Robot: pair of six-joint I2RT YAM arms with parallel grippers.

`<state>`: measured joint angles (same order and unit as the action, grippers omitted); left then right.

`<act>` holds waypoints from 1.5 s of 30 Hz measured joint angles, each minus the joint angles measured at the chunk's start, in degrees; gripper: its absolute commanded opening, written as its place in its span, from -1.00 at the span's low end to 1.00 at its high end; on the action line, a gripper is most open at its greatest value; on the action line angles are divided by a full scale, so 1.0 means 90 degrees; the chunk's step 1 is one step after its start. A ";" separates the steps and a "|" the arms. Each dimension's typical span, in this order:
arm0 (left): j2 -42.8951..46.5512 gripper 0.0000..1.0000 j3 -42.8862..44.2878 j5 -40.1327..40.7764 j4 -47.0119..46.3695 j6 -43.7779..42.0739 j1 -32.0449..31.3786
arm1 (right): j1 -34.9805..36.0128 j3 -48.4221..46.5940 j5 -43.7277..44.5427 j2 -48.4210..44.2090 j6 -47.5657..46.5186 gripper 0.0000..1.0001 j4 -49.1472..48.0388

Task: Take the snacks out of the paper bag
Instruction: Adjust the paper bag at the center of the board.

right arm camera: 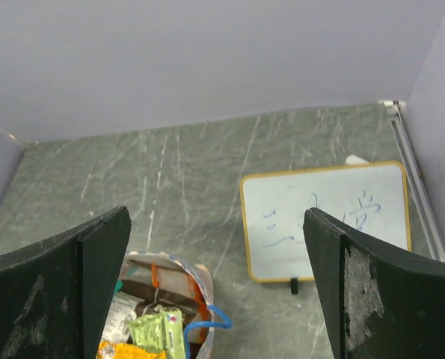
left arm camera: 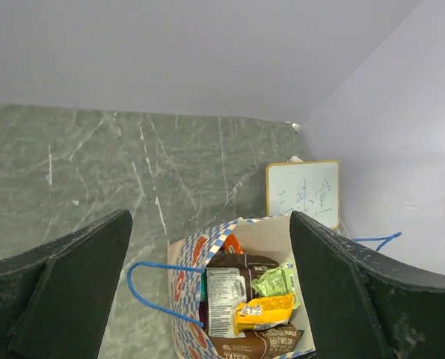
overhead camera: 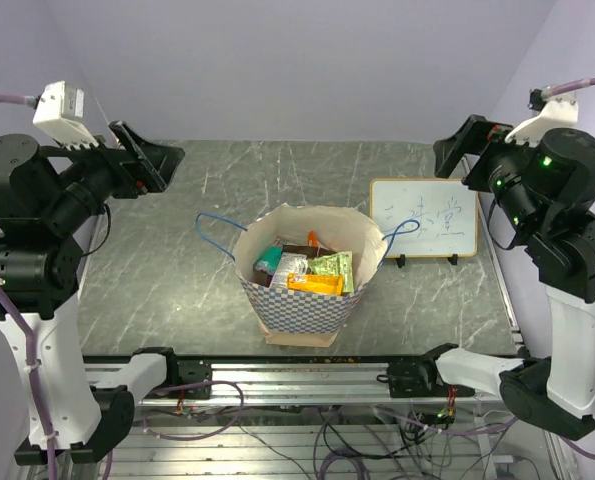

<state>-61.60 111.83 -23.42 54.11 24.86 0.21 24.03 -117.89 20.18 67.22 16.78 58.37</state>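
Note:
The paper bag (overhead camera: pixel 302 310) stands upright and open at the table's near middle, cream with a blue checked band and blue cord handles. Snacks fill it: a yellow-orange packet (overhead camera: pixel 315 284), a green packet (overhead camera: pixel 333 266), a dark brown one with a white label (overhead camera: pixel 288 268) and a teal one (overhead camera: pixel 268 260). The left wrist view shows the bag (left arm camera: pixel 183 288), the yellow-orange packet (left arm camera: pixel 267 313) and the green packet (left arm camera: pixel 276 281). The right wrist view shows the bag (right arm camera: pixel 205 280) at the bottom left. My left gripper (overhead camera: pixel 155 160) and right gripper (overhead camera: pixel 455 150) are both open, empty, raised and far from the bag.
A small whiteboard (overhead camera: pixel 424 219) with a yellow frame stands on the table right of the bag; it also shows in the left wrist view (left arm camera: pixel 303 191) and the right wrist view (right arm camera: pixel 323 217). Purple walls close the back and sides. A metal rail (overhead camera: pixel 297 375) runs along the near edge.

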 measured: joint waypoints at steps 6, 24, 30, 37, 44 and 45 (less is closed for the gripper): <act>0.0313 0.94 -0.0665 0.0396 -0.0007 0.0221 -0.0019 | -0.0068 0.0699 0.0027 -0.0189 0.0238 1.00 0.0102; 0.1120 0.94 -0.2251 0.0913 -0.0221 0.1020 -0.0189 | -0.0255 0.2465 -0.0823 -0.0658 0.1134 1.00 0.0437; 0.1120 0.94 -0.2443 0.0840 -0.0372 0.1222 -0.0219 | -0.0272 0.3135 -0.1647 -0.1112 0.1644 1.00 0.0277; 0.1064 0.94 -0.2484 0.0670 -0.0415 0.1341 -0.0245 | -0.0294 0.3755 -0.1994 -0.1535 0.2395 1.00 0.0087; 0.1059 0.94 -0.2494 0.0534 -0.0415 0.1360 -0.0257 | -0.0308 0.4267 -0.2239 -0.1741 0.2968 1.00 0.0034; 0.1061 0.94 -0.2521 0.0505 -0.0423 0.1377 -0.0257 | -0.0313 0.4459 -0.2368 -0.1802 0.3036 1.00 -0.0053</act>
<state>-52.05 89.14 -18.87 50.30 37.26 -2.11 21.21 -77.76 -1.13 51.00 44.10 57.89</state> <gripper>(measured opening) 0.972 0.999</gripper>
